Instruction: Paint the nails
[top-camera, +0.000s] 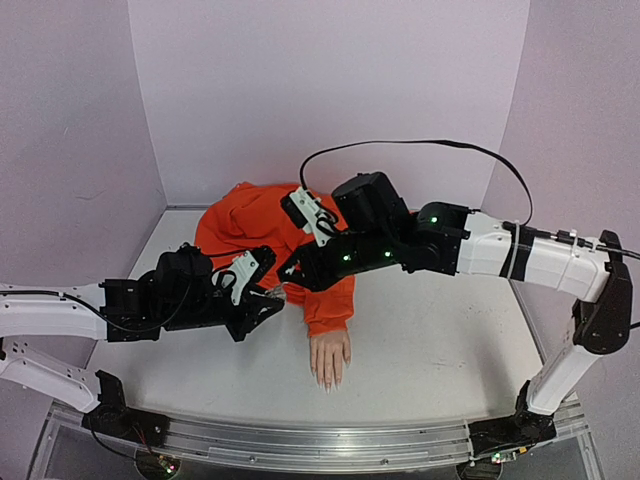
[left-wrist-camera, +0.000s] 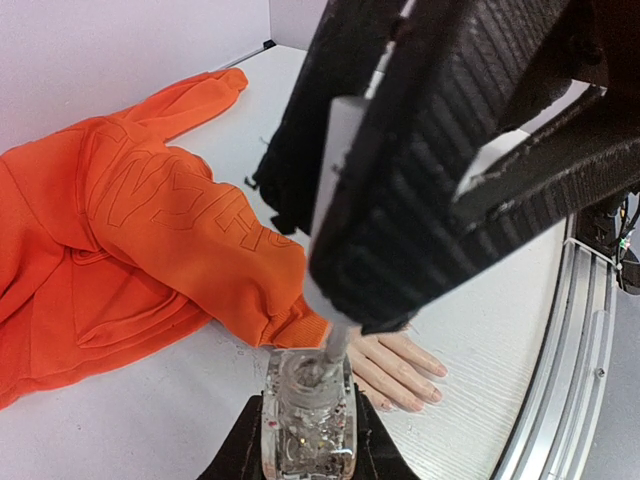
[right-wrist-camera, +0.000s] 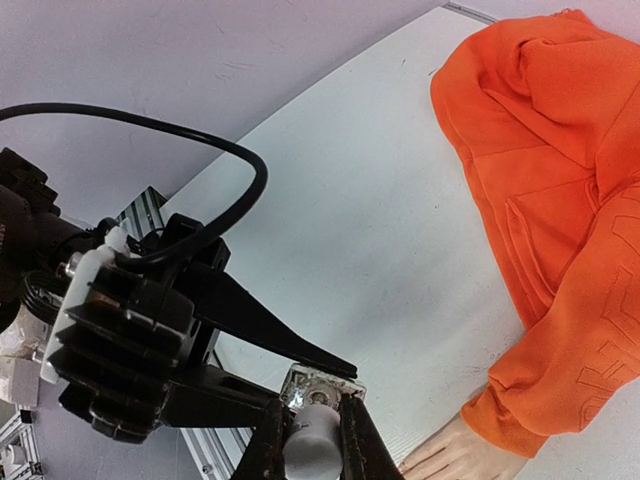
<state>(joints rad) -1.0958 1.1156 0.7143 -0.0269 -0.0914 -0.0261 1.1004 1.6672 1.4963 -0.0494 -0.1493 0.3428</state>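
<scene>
Right gripper (right-wrist-camera: 310, 420) on cap (right-wrist-camera: 312, 452), bristles hidden in bottle (left-wrist-camera: 305, 420)

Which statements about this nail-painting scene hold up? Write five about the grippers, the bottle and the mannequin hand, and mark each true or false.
1. The left gripper holds the clear bottle. True.
2. The right gripper is open and empty. False: it is shut on the white cap.
3. The brush stem touches the nails. False: it stands at the bottle's mouth, apart from the mannequin hand.
4. The mannequin hand lies on the table, fingers towards the arms' bases. True.
5. The sleeve is blue. False: it is orange.
</scene>
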